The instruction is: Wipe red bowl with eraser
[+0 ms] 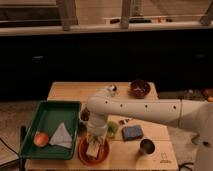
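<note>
Bench: one wooden bench is seen, carrying all the things listed below.
Arm: one white arm is seen, reaching in from the right and bent down at the bench's middle.
End effector: one is counted. It is held above the red bowl at the front edge of the bench, right over the eraser. It is together; whether it is clamped on anything cannot be told.
Bowls: two are counted.
Red bowl: one, orange-red and shallow, is set at the front centre of the bench, just right of the tray.
Maroon bowl: one, darker, is placed at the far right corner, well apart from the red one.
Eraser: one small pale block is seen inside the red bowl, beneath the end effector. Contact between the two cannot be made out.
Tray: one green tray is laid on the left side of the bench.
Tray contents: two things are counted, one white folded cloth and one orange-red fruit just beside it on the left.
Blue pad: one is laid right of the arm's lower part.
Metal cup: one is stood near the front, just beside the blue pad.
Green object: one small item is seen between the arm and the blue pad; its kind cannot be told.
</note>
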Motion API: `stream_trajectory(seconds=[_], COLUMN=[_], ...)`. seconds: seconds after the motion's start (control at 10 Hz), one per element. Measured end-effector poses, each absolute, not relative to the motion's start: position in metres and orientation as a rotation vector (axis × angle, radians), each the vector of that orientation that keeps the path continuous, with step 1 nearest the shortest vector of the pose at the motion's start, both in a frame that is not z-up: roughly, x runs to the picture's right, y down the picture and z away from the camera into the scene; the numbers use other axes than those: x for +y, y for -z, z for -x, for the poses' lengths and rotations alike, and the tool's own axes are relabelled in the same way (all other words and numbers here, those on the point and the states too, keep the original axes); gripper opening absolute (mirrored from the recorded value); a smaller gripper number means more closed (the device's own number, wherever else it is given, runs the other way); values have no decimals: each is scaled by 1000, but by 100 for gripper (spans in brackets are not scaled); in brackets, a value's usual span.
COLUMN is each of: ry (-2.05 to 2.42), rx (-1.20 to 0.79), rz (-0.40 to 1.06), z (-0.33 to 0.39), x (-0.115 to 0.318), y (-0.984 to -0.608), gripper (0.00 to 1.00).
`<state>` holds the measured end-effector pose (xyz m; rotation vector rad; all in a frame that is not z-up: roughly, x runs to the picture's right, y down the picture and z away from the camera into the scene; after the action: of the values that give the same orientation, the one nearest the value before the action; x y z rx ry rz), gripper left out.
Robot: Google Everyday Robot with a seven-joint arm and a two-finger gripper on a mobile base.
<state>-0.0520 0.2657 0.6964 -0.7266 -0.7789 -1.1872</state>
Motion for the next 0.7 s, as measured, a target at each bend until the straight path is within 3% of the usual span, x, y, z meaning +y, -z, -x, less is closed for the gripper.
stream_trajectory(seconds=[0.7], ry=[1203], rx=[-824], rz=[789], z=[64], x=[288], y=[-726], gripper=[0])
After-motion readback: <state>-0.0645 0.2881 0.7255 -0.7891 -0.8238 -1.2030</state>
